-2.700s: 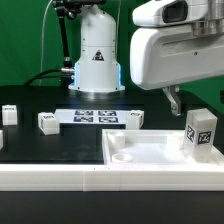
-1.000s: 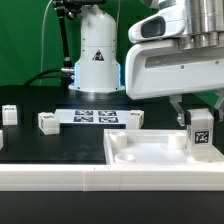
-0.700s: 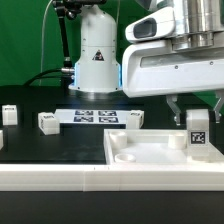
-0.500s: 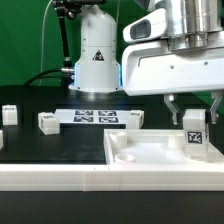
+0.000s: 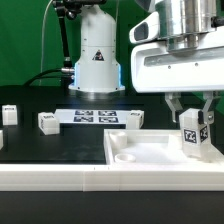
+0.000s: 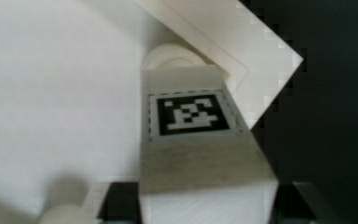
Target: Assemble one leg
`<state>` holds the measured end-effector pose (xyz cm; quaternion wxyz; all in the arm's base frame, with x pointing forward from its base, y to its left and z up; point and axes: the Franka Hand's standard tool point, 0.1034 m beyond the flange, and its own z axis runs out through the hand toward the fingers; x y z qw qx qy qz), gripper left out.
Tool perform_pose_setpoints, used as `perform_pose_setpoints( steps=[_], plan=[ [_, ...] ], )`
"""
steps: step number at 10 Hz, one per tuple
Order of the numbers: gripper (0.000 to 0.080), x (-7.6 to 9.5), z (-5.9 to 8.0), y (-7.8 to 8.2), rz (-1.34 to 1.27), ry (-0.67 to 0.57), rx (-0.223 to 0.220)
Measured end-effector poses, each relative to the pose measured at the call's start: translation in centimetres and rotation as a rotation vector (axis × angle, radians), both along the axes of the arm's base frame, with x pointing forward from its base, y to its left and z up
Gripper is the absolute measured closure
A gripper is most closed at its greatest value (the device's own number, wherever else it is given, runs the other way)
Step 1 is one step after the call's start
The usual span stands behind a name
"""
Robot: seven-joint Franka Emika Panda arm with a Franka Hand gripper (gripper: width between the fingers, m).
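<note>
gripper straddling the leg at a corner of the white panel

the gripper (image 5: 192, 120) hangs straight down over the white panel (image 5: 150, 148), one finger on either side of the upper part of the leg (image 5: 196, 140). both fingers (image 5: 175, 108) press on the leg's side faces, so the leg is clamped.

the leg stands upright on the panel, at the panel's end toward the exterior view's right, with a black-and-white tag on the face toward the camera. in the wrist view the leg (image 6: 197, 130) fills the centre, tag face visible, its far end lying close to a corner edge of the panel (image 6: 51, 90). whether that end sits in a recess cannot be told.

a round recess (image 5: 124, 157) shows in the panel's corner toward the exterior view's left.

beyond the panel, on the black table (image 5: 40, 145), the marker board (image 5: 97, 117) lies flat. four other small white blocks rest apart from the panel: one (image 5: 132, 119) just beside the marker board, one (image 5: 47, 121) on its other side, two (image 5: 9, 114) farther out. the robot base (image 5: 97, 50) stands behind the marker board.
</note>
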<state>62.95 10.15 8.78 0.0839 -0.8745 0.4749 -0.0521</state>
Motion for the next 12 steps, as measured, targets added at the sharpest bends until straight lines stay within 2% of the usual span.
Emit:
perform_pose_setpoints(
  steps=[6,8,9,10,11,12],
  plan=[
    [0.0501,-0.48,0.0,0.38,-0.371,0.082,0.062],
    [0.0501,-0.53,0.01,0.4,-0.39,0.084,0.068],
    [0.0404,-0.56,-0.03,0.49,-0.379,0.083,0.067],
    [0.0234,-0.56,-0.03,0.5,-0.329,0.078,0.059],
    [0.0234,-0.58,-0.01,0.29,-0.236,0.069,0.045],
    [0.0173,-0.57,-0.03,0.17,-0.114,0.057,0.025]
  ],
)
